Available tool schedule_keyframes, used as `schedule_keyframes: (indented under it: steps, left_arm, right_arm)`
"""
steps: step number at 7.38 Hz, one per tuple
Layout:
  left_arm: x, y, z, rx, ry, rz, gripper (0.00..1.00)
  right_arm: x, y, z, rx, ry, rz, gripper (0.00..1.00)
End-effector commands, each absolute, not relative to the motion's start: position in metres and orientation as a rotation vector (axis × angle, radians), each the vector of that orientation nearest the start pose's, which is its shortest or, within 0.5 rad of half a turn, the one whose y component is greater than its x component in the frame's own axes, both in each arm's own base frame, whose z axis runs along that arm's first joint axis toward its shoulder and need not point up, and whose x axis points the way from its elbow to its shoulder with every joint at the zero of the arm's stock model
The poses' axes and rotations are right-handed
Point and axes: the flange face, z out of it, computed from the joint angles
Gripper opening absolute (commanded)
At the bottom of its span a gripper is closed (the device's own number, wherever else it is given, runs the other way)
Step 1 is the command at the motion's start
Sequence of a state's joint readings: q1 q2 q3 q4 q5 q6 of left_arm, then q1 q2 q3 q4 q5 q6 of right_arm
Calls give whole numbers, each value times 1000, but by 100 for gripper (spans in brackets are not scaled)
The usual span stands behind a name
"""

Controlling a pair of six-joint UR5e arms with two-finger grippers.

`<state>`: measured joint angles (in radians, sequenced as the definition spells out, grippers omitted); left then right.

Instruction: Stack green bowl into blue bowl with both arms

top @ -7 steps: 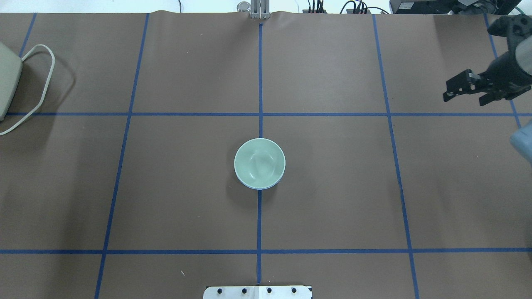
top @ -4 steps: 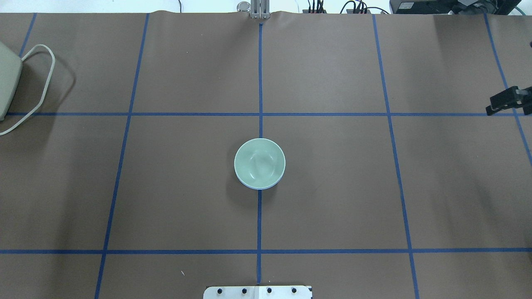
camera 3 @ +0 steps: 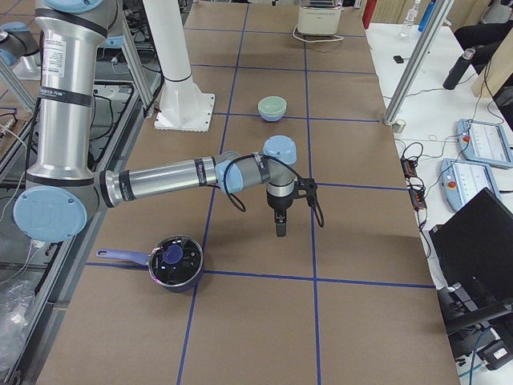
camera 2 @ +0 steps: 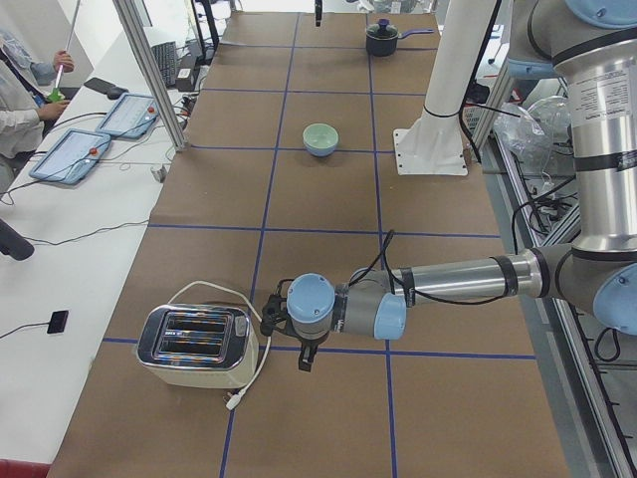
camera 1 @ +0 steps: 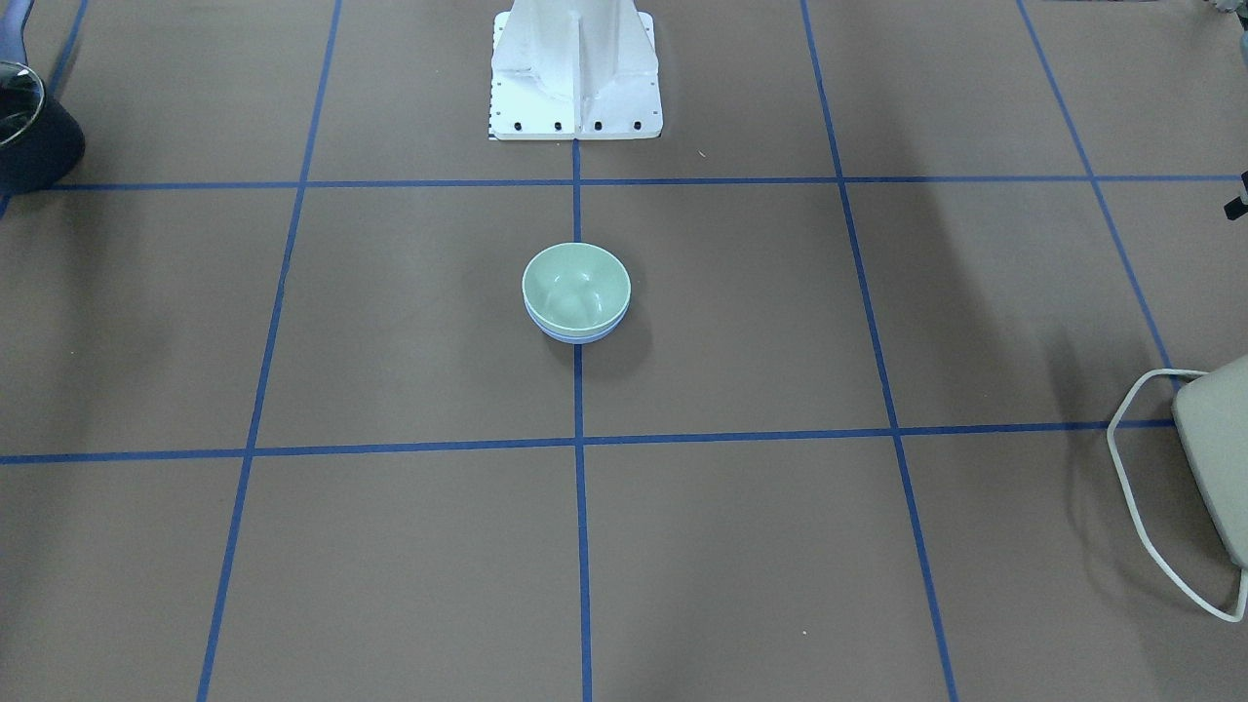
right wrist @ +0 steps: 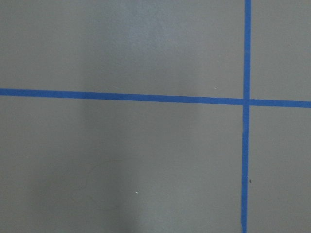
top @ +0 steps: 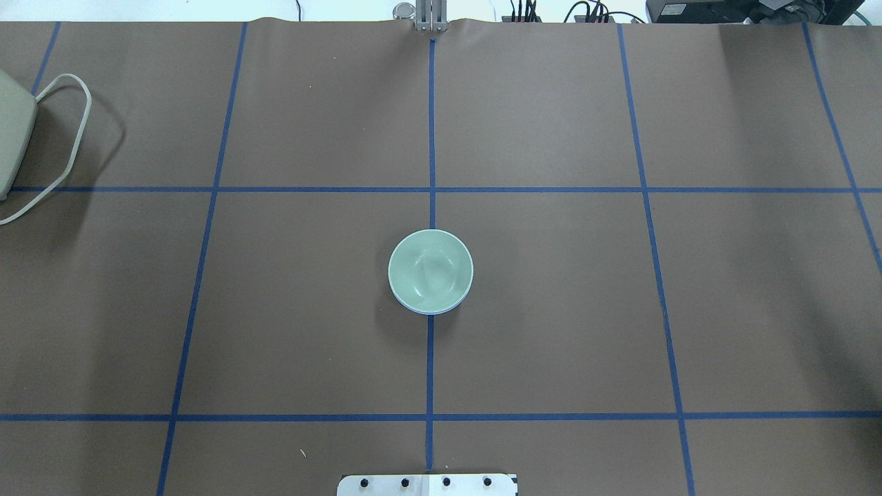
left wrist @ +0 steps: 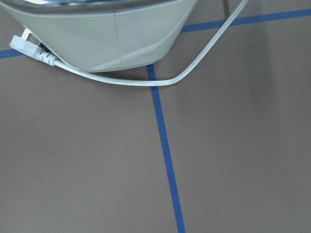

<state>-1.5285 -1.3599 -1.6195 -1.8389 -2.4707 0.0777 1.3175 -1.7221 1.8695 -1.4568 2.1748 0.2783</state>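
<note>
1. Front-facing view: the green bowl (camera 1: 575,283) is seen nested in the blue bowl (camera 1: 577,336) at mid-surface (camera 1: 390,546); stacking is judged done.
2. Overhead view: no pincer is shown.
3. Left side view: the left pincer (camera 2: 305,356) is held near the toaster (camera 2: 194,344), well apart from the bowls; it is open.
4. Right side view: the right pincer (camera 3: 280,223), near the pot (camera 3: 175,261), is open too.

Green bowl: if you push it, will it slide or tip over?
The green bowl sits nested in the blue bowl, so both would probably slide together. Tipping seems unlikely: the stack is low and upright. Its glossy surface hints it may be slippery to pick up.
</note>
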Motion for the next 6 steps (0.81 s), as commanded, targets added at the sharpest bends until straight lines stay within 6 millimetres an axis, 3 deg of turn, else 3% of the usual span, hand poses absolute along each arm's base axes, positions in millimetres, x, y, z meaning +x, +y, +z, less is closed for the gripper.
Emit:
schedule_keyframes:
  steps: [1,6]
  left_arm:
    - [-42,-404,695,113,892,149,98]
    - [-42,-403,695,110,894,148,98]
  right_arm:
    - [-6,-441,615,63,-653,-71,100]
    - [-5,-442,613,65,-671,-68,100]
